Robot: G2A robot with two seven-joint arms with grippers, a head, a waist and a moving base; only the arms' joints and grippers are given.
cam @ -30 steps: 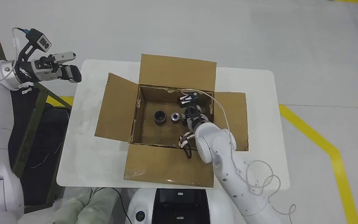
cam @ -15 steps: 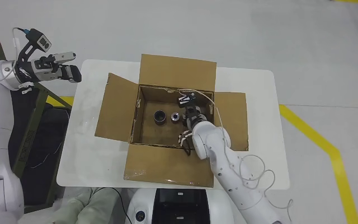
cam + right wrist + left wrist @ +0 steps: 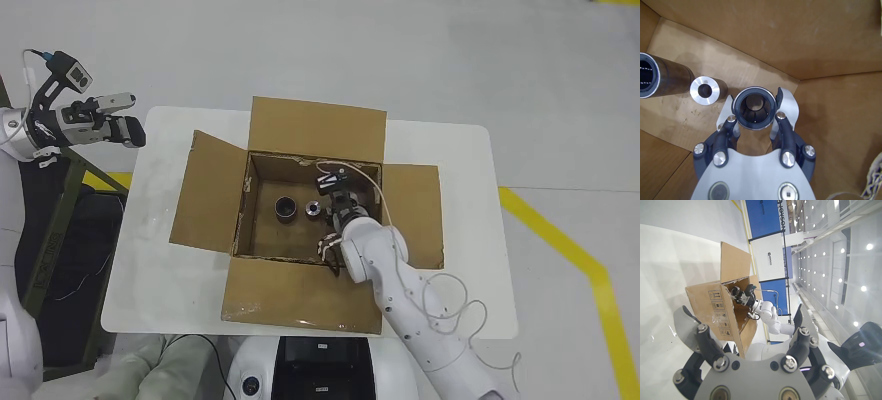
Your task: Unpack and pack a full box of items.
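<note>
right now the dark-rimmed sleeve sits upright near one corner of the box, open end up. your right gripper has its fingers pressed against the sleeve's two sides, gripping it. you cannot tell whether its base rests on the cardboard floor or hangs just above it. just beside it stands a silver bushing, and past that a wider brown tube, all three in a row.

this is the set-down that puts the sleeve in the box. once the fingers are open, go straight up, clear of the bushing and the near wall, because smooth metal may slip.

your left gripper hangs off the table, well apart from the box, fingers spread and holding nothing.
</note>
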